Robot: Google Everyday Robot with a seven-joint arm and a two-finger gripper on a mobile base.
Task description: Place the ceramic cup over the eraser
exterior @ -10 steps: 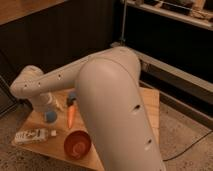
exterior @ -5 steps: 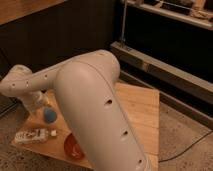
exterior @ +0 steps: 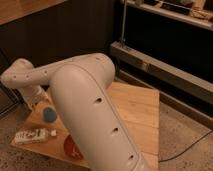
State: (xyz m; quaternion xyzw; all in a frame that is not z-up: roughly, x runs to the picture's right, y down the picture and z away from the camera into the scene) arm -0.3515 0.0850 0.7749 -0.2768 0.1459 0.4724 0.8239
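**One pincer [exterior: 35, 100] hanging released beside the ceramic cup [exterior: 49, 114]**

The robot's white arm [exterior: 95, 115] is filling the middle of the view. It is bending at an elbow at far left and dropping to the pincer, which is hanging low over the left end of the wooden table [exterior: 135, 110]. The pincer is standing released and is gripping nothing. The ceramic cup, small, rounded and light blue, is standing on the table just beside the pincer, on its picture-right side and slightly nearer the camera; whether the two are touching cannot be told. Farther toward the camera from the pincer, a white bottle [exterior: 32, 135] is lying on its side near the table's front edge. To the picture-right of the bottle, and well below the pincer in the view, a red-brown bowl [exterior: 72, 149] is sitting on the table, with the arm covering part of it. Beyond the table, far from the pincer, a metal rail [exterior: 165, 67] is running along the dark wall.
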